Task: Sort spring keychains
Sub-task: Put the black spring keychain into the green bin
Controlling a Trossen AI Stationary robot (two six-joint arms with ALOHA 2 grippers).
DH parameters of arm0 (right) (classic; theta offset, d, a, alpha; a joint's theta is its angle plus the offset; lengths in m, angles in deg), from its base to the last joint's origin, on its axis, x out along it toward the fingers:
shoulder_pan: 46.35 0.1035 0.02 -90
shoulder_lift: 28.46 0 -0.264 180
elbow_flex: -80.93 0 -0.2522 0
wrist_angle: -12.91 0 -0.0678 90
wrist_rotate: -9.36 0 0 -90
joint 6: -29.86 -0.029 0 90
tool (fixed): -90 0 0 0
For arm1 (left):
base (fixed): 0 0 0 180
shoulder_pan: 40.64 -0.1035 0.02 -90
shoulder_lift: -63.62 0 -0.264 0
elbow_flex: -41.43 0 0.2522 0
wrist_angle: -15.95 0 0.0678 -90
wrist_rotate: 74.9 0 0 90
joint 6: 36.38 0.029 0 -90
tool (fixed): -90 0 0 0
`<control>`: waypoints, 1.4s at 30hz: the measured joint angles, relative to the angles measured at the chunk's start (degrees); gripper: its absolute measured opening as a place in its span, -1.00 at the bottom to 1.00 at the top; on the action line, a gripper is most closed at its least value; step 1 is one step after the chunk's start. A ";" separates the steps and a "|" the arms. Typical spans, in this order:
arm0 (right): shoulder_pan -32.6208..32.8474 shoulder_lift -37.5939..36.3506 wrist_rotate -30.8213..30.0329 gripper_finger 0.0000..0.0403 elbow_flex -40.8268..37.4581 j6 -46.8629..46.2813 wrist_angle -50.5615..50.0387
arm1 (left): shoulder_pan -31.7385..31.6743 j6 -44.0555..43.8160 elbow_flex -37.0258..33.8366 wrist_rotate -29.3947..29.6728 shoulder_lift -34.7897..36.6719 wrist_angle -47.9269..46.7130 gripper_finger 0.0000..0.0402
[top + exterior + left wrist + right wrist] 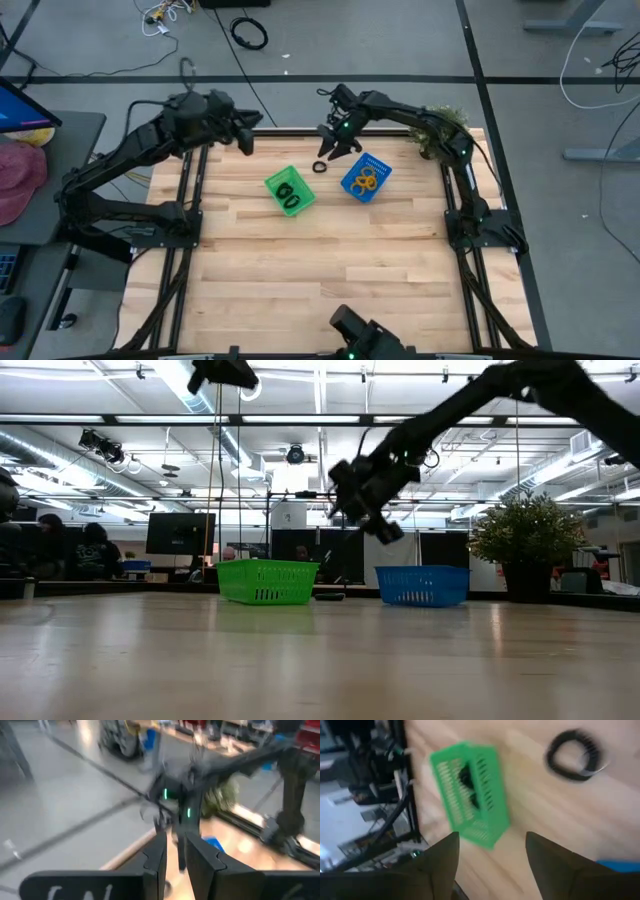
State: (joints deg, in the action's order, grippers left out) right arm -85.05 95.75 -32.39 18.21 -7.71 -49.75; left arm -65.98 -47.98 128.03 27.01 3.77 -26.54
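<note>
A black spring keychain lies flat on the wooden table between the two baskets; it also shows in the right wrist view. The green basket holds black keychains. The blue basket holds orange keychains. My right gripper hangs open above the table, just beyond the loose black keychain, and is empty. My left gripper is moving, raised over the table's far left edge, its fingers a narrow gap apart and empty.
A potted plant stands at the table's far right corner, beside the right arm. The near half of the table is bare wood. A large black cable coil lies on the floor beyond the table.
</note>
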 joint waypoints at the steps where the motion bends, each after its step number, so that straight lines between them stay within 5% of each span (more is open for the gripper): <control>1: 0.42 -1.45 -0.42 0.13 -0.01 1.00 -1.01 | -0.13 -1.53 -0.01 -0.92 -0.80 -0.87 -0.66; 7: 3.88 -10.07 -4.91 0.06 0.00 3.71 -4.05 | -2.53 -7.44 -0.06 -6.63 -7.58 -0.78 -0.66; 18: 9.54 -22.51 -14.44 0.03 0.00 6.31 -6.64 | -11.18 -17.81 -0.04 -27.15 -23.35 4.07 -0.66; 24: 10.94 -25.35 -16.42 0.03 0.00 6.43 -6.59 | -12.48 -15.71 4.54 -29.85 -33.90 1.13 -0.58; 35: 12.60 -25.62 -16.39 0.03 0.00 5.95 -6.46 | -12.48 -3.41 28.32 -29.65 -58.48 -22.90 0.07; 42: 14.12 -25.62 -16.33 0.03 0.00 5.02 -6.39 | -11.97 -2.72 33.78 -29.73 -67.50 -26.33 0.26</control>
State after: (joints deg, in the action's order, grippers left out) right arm -70.93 70.12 -48.72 18.21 -2.69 -56.14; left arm -77.95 -50.70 161.80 -2.72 -63.73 -52.87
